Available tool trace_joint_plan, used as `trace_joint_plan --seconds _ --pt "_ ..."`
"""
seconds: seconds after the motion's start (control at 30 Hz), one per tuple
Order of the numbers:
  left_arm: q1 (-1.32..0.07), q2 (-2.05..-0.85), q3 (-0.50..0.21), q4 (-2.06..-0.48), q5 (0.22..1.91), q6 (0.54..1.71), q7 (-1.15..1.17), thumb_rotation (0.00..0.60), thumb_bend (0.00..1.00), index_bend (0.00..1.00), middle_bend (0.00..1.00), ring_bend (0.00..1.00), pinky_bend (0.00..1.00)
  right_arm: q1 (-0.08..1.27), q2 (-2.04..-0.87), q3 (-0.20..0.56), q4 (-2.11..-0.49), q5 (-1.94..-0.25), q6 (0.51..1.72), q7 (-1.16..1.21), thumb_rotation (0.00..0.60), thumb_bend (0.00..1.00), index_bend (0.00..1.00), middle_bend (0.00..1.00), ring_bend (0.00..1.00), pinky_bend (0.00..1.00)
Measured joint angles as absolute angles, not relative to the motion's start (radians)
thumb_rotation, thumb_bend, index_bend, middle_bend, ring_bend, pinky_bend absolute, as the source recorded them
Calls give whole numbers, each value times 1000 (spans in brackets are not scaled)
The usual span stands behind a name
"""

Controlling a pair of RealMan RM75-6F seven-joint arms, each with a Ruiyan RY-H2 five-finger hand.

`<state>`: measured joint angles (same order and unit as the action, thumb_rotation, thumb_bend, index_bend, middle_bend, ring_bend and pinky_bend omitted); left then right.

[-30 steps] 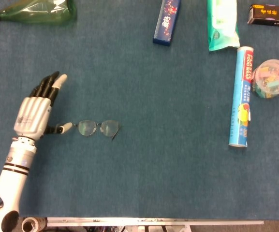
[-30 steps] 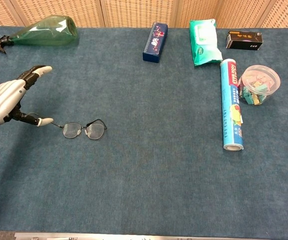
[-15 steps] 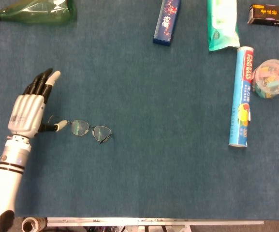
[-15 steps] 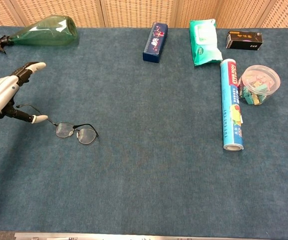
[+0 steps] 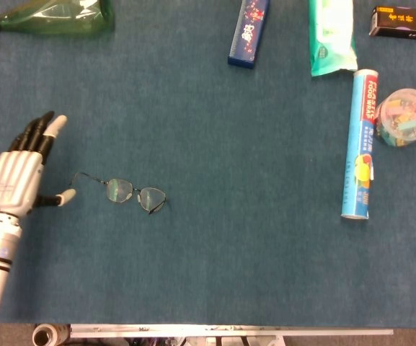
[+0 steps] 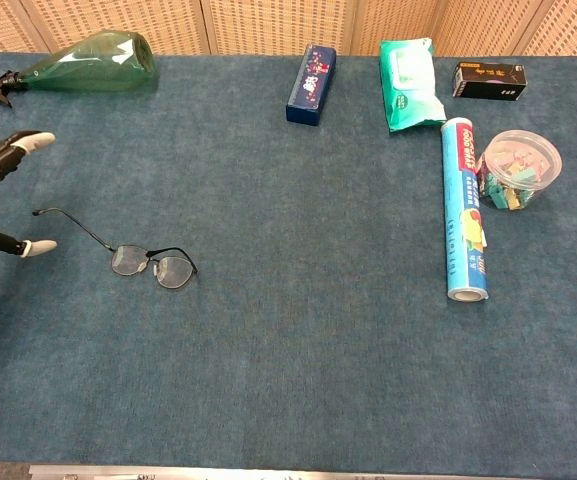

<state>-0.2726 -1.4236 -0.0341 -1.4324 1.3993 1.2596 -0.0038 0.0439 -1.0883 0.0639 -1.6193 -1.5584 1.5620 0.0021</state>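
**Left hand spread beside a pair of glasses**

Blue carpet-like cloth covers the counter [image 5: 215,252], and woven tan panels close it off at the far edge in the chest view.

At the counter's left side the left hand [image 5: 16,176] hovers back-up with its fingers stretched out and apart, the thumb pointing sideways toward the glasses [image 5: 132,193]. It holds nothing: it is released, and a small gap of cloth separates the thumb tip from the nearest temple arm. In the chest view only the fingertips and thumb of this hand show at the left frame edge. The right hand appears in neither view.

The glasses rest on the cloth just right of the hand, thin-framed, lenses side by side, one temple arm swung out toward the hand and the other folded near the right lens.

Further off, a green spray bottle [image 5: 52,16] lies on its side at the far left corner. A dark blue box [image 5: 249,32] sits at the far middle, with a green wipes pack [image 5: 332,36] to its right and a small black box [image 5: 399,21] beyond that. Along the right side lies a food wrap roll [image 5: 360,144], and a clear round tub [image 5: 406,117] of coloured clips touches its upper end.
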Motion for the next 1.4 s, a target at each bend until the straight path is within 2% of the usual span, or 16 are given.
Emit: trace_joint_plan --seconds 0.23,0.57,1.07,1.4 --pt "-280 -1461 -58 -1336 1385 1257 -13 600 36 11 0 0 147 45 -1088 66 -1619 -1553 1558 0 600 23 430 400 297 576" --pt "-320 -1526 -131 -1275 1338 1246 -22 600 37 15 0 0 148 45 -1087 66 -1620 -1551 1554 0 600 23 430 400 297 576" --pt "-318 -1504 -161 -1454 1314 1282 17 600 37 22 0 0 148 43 -1086 66 -1621 -1554 1557 1 600 23 430 400 297 576" --pt "-318 -1519 -137 -1513 1328 1293 60 600 36 22 0 0 148 41 -1083 68 -1622 -1552 1563 9 600 23 430 400 297 576"
